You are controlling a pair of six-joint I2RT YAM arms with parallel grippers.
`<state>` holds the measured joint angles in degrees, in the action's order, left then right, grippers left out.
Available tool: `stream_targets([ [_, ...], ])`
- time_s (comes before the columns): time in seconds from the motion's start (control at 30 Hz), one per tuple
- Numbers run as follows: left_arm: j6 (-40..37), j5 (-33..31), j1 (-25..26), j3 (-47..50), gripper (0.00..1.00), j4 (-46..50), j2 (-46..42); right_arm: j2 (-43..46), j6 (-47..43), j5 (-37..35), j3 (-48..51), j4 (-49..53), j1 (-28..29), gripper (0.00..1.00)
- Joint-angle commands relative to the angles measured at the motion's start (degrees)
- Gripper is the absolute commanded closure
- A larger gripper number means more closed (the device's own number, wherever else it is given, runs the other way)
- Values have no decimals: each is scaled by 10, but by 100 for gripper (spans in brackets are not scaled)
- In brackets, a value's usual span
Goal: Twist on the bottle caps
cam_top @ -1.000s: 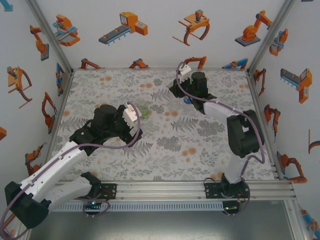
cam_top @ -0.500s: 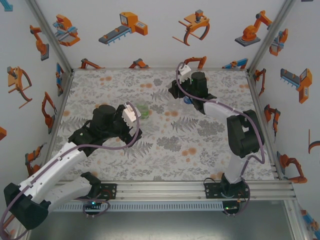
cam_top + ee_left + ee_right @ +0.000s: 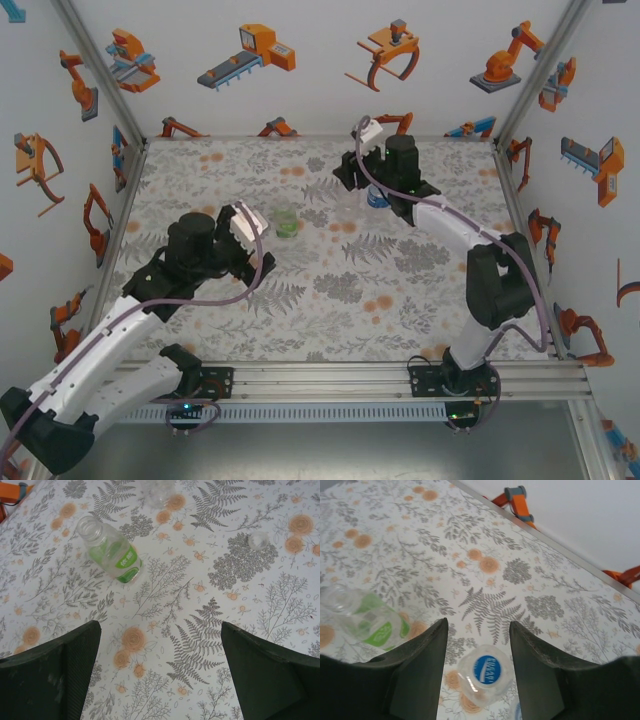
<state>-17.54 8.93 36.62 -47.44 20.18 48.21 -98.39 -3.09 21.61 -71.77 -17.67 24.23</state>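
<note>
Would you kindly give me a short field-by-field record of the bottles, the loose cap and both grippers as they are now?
green-labelled bottle: upright, mouth open, no cap on it
loose cap: lying on the table, apart from that bottle
blue-marked bottle: between the right jaws, a slim gap visible beside it
left gripper: jaws wide, nothing between them
right gripper: jaws open, straddling the blue-marked bottle

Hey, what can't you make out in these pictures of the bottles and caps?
Colourless bottle: left wrist view, top edge cuts it off.
Blue-label bottle: top view, right arm partly covers it.
Loose cap: left wrist view, too small to tell which way up.
Bluish thing: right wrist view, cut by bottom edge.
</note>
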Motion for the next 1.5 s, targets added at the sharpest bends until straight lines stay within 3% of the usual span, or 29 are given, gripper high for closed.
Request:
stream_targets([
  [0.0, 20, -19, -6, 5, 3, -12, -18, 21, 1, 23, -3, 9, 24, 50],
  [0.2, 26, -49, -7, 9, 3, -7, -37, 19, 43, 29, 42, -52, 68, 44],
  [0.4, 24, -49, -7, 6, 3, 0, -41, -16, 45, 55, 66, -135, 104, 23],
  [0.43, 25, -47, -8, 6, 3, 0, -40, -27, 46, 64, 65, -150, 108, 9],
  [0.5, 26, -42, -7, 5, 3, 0, -37, -48, 46, 83, 57, -169, 112, 6],
  [0.73, 30, -36, -7, 2, 3, 6, -29, -127, 42, 132, 26, -215, 114, 6],
  [1.03, 25, -40, -7, 7, 3, 6, -26, -223, 40, 192, -38, -253, 114, 16],
  [1.23, 16, -43, -7, 7, 3, 6, -20, -279, 70, 209, -92, -273, 115, 27],
  [1.4, 17, -50, -7, 11, 3, 5, -22, -297, 86, 221, -109, -285, 115, 45],
  [1.47, 17, -49, -7, 12, 3, 4, -22, -295, 90, 223, -105, -290, 115, 48],
])
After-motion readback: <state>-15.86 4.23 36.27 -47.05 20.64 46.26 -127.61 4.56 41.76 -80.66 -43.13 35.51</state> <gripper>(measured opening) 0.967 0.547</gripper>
